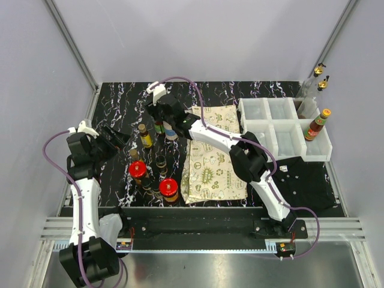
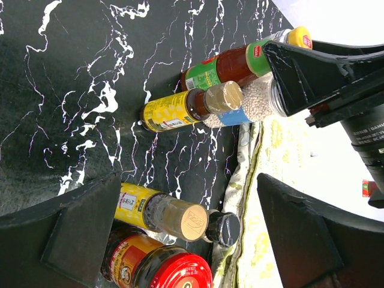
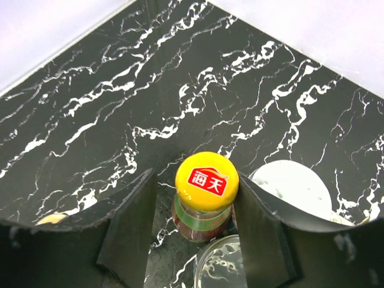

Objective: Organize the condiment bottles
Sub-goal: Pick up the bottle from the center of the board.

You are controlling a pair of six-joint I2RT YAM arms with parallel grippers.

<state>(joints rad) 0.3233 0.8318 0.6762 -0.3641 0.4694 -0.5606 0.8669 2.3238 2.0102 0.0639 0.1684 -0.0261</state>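
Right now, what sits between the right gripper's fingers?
A yellow-capped bottle stands between the right gripper's fingers, with a gap showing on one side; the right wrist view shows it.

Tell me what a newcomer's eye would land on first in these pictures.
First, the yellow-capped bottle, framed between the fingers of the right gripper; it stands toward the far middle of the black marbled table. Next come the two red-lidded jars in the bottle cluster at the near left, and the white compartment bin at the far right.
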